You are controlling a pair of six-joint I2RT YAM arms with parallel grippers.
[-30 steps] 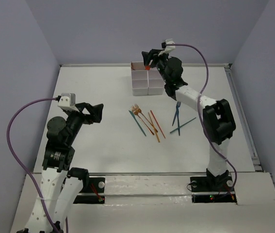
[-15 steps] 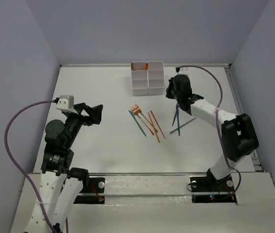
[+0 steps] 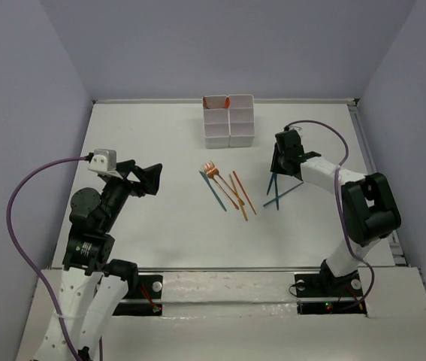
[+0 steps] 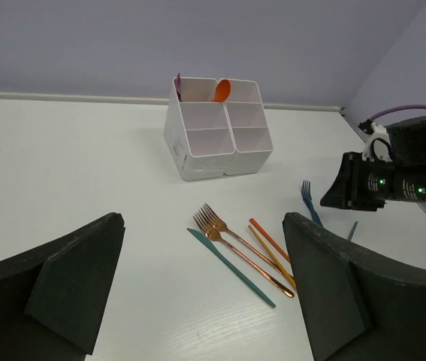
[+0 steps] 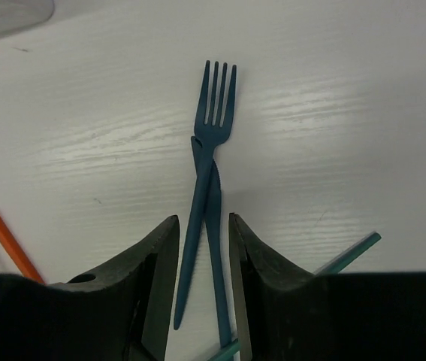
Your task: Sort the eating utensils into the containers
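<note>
Moved: right gripper [image 5: 201,226], from above the boxes [image 3: 229,141] to the teal pieces at table right; the orange spoon [image 4: 222,90] it carried a second ago now stands in the back left box.
- Right gripper: fingers narrowly parted, straddling two crossed teal handles, not visibly pinching them.
- Teal fork [image 5: 214,120]: tines pointing away from the fingers. Second teal handle [image 5: 188,263] crosses under it; third teal piece [image 5: 351,252] lies to the right.
- Purple spoon [image 4: 177,81]: left edge of the same back box.
- Centre of table [image 3: 137,135]: two copper forks [image 4: 213,224], teal knife [image 4: 231,267], orange sticks [image 4: 269,239], loosely side by side.
- Left gripper [image 4: 205,293]: wide apart, holding nothing, raised at table left.
</note>
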